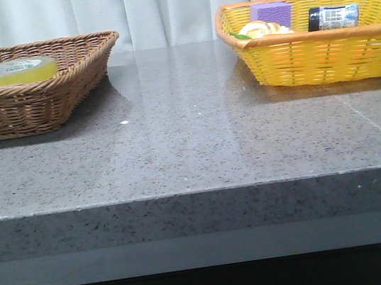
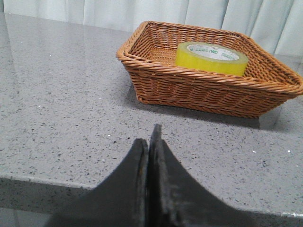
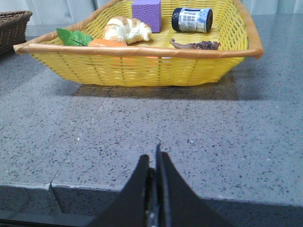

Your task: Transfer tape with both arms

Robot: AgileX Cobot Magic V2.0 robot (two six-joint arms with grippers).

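The roll of yellow tape (image 2: pixel 211 57) lies flat in the brown wicker basket (image 2: pixel 199 90), well ahead of the left pincer (image 2: pixel 150 142), whose jaws are pressed together on nothing, low near the table's (image 1: pixel 191 149) front edge. The right pincer (image 3: pixel 155 163) is likewise closed and empty, facing the yellow basket (image 3: pixel 142 66) with its purple block (image 3: pixel 147 14), jar (image 3: pixel 191 20) and what looks like a croissant (image 3: pixel 125 29). Both arms seem parked back, which fits either a pickup to come or a delivery done.

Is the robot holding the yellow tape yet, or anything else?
No, nothing is held. The left gripper and right gripper are both shut and empty. The tape lies untouched in the brown basket.
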